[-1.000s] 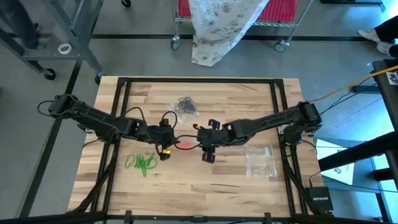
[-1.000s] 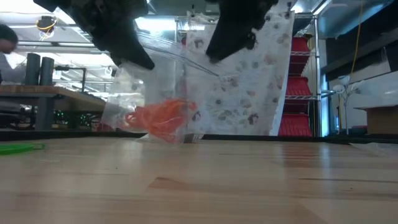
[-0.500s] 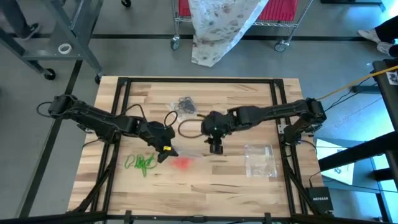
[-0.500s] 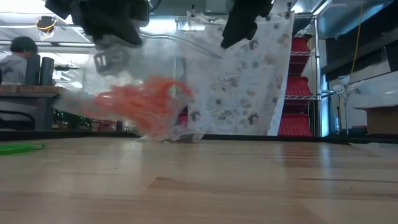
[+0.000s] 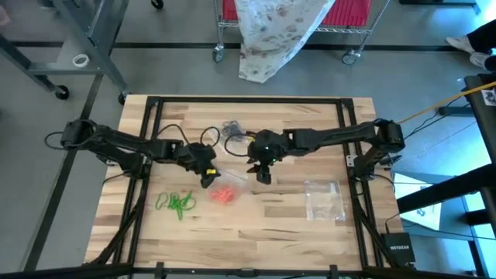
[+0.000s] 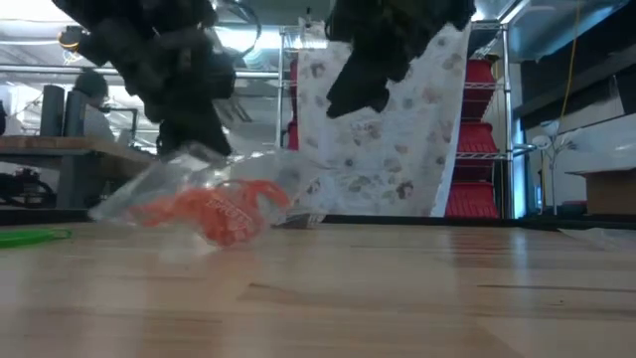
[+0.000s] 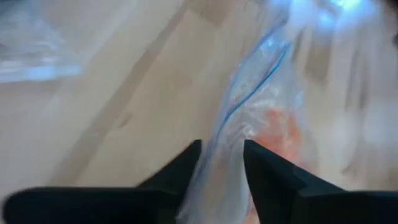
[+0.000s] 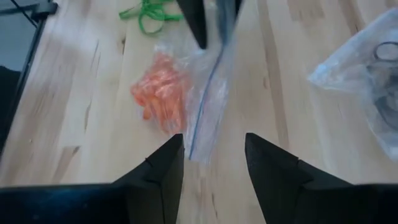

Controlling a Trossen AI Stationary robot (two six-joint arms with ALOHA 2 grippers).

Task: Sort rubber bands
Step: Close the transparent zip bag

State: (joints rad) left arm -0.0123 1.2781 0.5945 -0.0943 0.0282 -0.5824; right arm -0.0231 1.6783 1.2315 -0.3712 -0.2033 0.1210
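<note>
A clear zip bag (image 8: 208, 93) with orange-red rubber bands (image 5: 225, 194) inside lies on the table's middle, its belly on the wood (image 6: 214, 211). My left gripper (image 5: 208, 177) stands over the bag's mouth end, open, with the zip edge between its fingers. My right gripper (image 5: 263, 172) hangs open above the table just right of the bag, with nothing between its fingers. Loose green rubber bands (image 5: 177, 203) lie near the left front. Black rubber bands sit in another clear bag (image 5: 232, 130) toward the far side. My left gripper has the bag's blue zip edge (image 7: 227, 118) running up between its parted fingers, which slant down from the table's left. I cannot tell whether a finger touches the film. The bag's belly rests on the table.
A further clear bag (image 5: 324, 198) lies at the right front. Black cables loop over the table between the arms (image 5: 209, 139). Bare wood shows along the near edge. A patterned cloth hangs on a cart beyond the far edge (image 5: 271, 31).
The bag hung in the air between both grippers. My right gripper, already part open, drew off toward the far edge. The bag swung toward my left gripper, sank with it, and now lies on the table.
</note>
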